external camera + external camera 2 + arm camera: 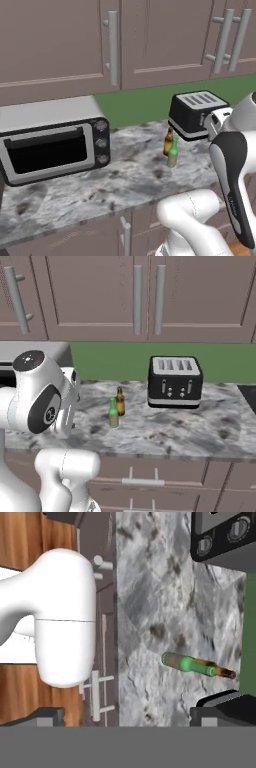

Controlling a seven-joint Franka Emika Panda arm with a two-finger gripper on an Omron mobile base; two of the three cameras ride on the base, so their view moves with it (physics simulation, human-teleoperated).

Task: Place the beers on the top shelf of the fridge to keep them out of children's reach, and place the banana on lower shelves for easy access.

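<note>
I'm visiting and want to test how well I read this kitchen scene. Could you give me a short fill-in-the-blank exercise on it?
1. The two beers, green bottle and amber bottle, stand on the marble ____.
2. The appliance nearest the bottles is a black ____.
3. The wall strip under the cabinets is coloured ____.
4. The toaster oven has ____ knobs.

Missing words: counter; toaster; green; three

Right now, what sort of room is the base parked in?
A kitchen, by the look of it: a marbled stone counter under brown wall cabinets, with a toaster and a toaster oven on it. Two beer bottles, green and amber, stand by the toaster.
</note>
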